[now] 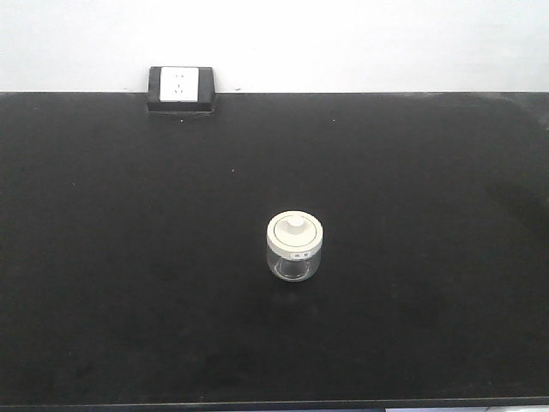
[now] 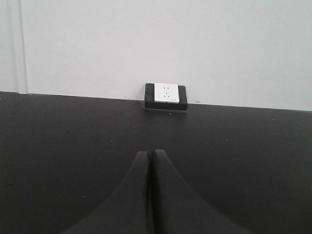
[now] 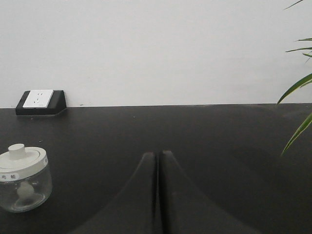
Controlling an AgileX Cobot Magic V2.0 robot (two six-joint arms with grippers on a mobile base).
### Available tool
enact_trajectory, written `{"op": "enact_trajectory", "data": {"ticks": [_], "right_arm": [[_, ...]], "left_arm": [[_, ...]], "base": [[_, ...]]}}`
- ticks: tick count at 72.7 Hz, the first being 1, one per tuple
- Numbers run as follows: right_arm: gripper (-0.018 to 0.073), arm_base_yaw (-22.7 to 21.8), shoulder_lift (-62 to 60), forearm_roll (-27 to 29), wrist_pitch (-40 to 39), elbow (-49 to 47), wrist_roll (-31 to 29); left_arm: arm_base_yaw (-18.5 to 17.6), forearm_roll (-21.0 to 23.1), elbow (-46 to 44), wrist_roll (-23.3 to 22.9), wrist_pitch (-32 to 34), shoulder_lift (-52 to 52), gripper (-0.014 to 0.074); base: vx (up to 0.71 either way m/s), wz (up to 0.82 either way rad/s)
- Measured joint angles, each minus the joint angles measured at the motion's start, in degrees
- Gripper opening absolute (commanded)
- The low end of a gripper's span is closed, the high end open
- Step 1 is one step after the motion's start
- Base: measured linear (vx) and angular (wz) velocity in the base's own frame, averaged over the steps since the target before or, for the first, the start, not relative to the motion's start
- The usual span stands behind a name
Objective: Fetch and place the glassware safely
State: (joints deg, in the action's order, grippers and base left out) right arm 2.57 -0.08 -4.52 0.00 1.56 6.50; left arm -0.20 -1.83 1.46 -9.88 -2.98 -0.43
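Two claws are seen clenched, fingers pressed together, nothing held: left claw (image 2: pixel 150 155), right claw (image 3: pixel 157 156). One glass jar (image 3: pixel 23 177) with cream lid (image 3: pixel 22 157) is stood upright on the black table (image 1: pixel 129 257), left of the right claw, apart. A socket box (image 2: pixel 166 97) is noted beyond the left claw.

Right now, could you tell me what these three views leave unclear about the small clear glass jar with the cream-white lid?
- Label on the clear glass jar: too small in the front view, blurred in the right wrist view.
- Jar's left edge: touches the right wrist frame border.
- Jar: outside the left wrist view, which shows only the closed left gripper and the wall socket.
- Leafy plant: cut off at the right edge.
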Motion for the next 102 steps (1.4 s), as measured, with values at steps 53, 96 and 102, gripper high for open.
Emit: {"op": "enact_trajectory", "data": {"ticks": [53,96,102], "right_arm": [[-0.0008,0.0,0.0,0.0,0.0,0.0,0.0],[-0.0008,0.0,0.0,0.0,0.0,0.0,0.0],[-0.0008,0.0,0.0,0.0,0.0,0.0,0.0]], "left_arm": [[0.0,0.0,0.0,-0.05,0.0,0.0,-0.0007],[0.0,0.0,0.0,-0.05,0.0,0.0,-0.0007],[0.0,0.0,0.0,-0.05,0.0,0.0,-0.0007]], "base": [[0.0,0.0],[0.0,0.0],[0.0,0.0]]}}
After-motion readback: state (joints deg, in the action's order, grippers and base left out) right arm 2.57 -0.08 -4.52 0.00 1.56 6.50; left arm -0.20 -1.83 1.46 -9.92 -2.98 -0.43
